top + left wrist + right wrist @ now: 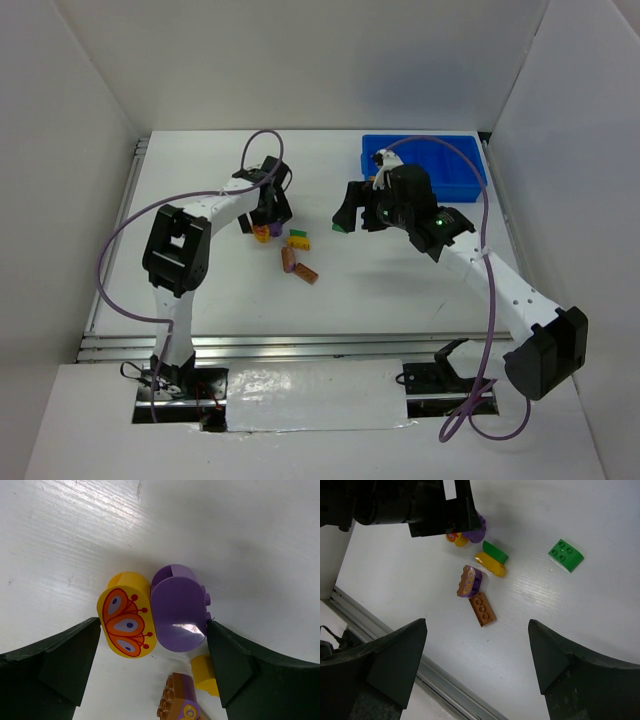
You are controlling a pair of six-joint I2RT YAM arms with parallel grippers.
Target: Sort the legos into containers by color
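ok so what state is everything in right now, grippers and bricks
left gripper: open, straddling two bricks
right gripper: open, empty, above the table
purple brick: on the table, between the open jaws
butterfly brick: beside the purple brick, not gripped
green square brick: flat, studs up, alone
brown brick: flat, studs up
blue tray: partly hidden, a brick partly visible inside

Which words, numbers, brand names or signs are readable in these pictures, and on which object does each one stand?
No word, number or brand can be read in any view.
The yellow brick bears only a drawn butterfly, no letters.
The brown and purple brick bears a small printed pattern, too small to read.
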